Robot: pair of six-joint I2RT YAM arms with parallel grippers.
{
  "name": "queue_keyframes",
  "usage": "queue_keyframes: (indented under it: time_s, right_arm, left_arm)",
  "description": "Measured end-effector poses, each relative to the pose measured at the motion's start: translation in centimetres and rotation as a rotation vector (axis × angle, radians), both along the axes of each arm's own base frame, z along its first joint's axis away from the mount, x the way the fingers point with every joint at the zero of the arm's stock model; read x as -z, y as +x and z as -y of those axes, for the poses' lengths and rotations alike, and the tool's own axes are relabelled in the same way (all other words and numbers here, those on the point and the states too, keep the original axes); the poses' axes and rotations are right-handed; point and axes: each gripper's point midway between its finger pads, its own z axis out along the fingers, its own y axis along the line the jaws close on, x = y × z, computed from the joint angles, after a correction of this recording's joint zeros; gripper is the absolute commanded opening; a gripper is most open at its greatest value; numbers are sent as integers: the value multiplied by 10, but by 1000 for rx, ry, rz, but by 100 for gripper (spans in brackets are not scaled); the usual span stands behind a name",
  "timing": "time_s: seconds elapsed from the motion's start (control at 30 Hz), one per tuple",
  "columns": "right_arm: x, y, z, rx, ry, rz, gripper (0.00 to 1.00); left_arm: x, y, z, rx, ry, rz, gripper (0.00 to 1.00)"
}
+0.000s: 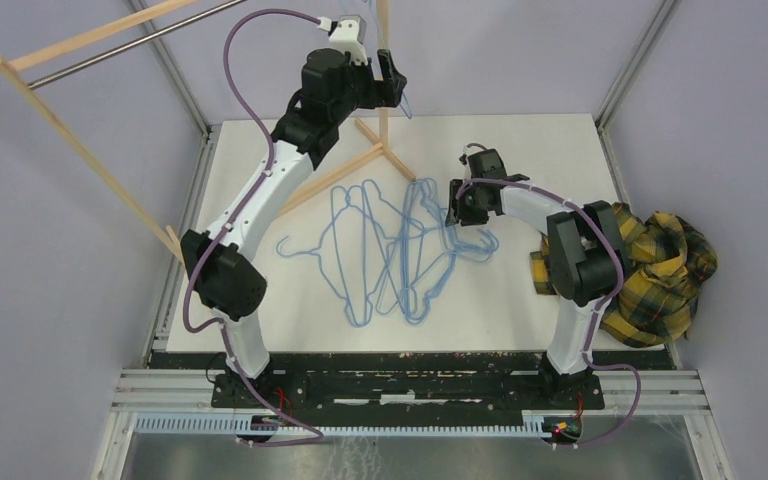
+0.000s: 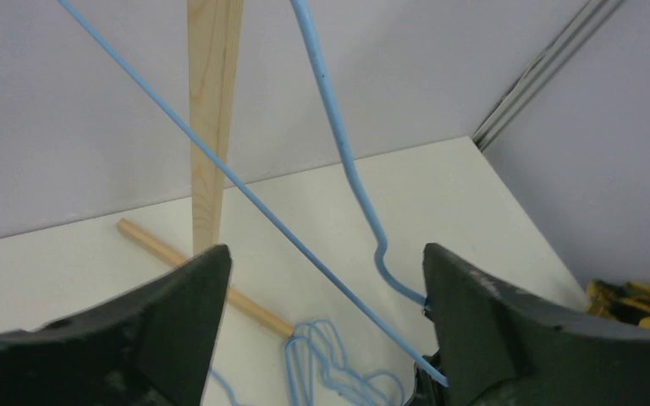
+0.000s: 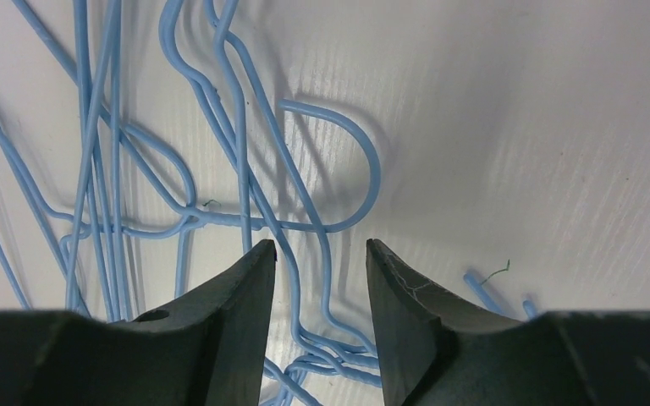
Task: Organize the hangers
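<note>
Step in hand, by my read: one hanger (image 2: 344, 156) being placed at the rack while the next is lined up on the table (image 1: 520, 150). The left tool (image 2: 326, 254) was raised at 12 o'clock of the table, beside the wooden rack post (image 2: 212, 127). Its jaws stood wide apart. Two blue wires of that hanger ran between them, and one wire touched the right jaw low down, but nothing was clamped. The hanger's hook was out of frame, so I could not tell whether it sat on the metal rod (image 1: 110, 52). The rest, a tangled pile of hangers (image 1: 400, 255), lay flat at the table's centre. The right tool (image 3: 319, 245) hung low over the pile's 3 o'clock side. Its jaws were partly open and straddled a wire just below a curved hook, gripping nothing. A yellow plaid cloth (image 1: 660, 265) was bunched at the table's 3 o'clock edge, behind the right arm. Next move, judged: the left tool backs off without snagging the wire on its jaw. The right tool closes on a single wire only, since several cross there and a lift could drag neighbours along. No brands, labels or readable writing in any view.
</note>
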Motion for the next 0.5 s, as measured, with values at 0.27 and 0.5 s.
queue_keyframes:
  time_s: [0.27,0.5]
  right_arm:
    - [2,-4,0,-3,7,-11,51]
    - [-5,-8,-3,-18,24,-12,51]
  left_arm:
    - [-12,-24,-6,34,-6,11,99]
    - [1,-70,-13,115,1,-26,99]
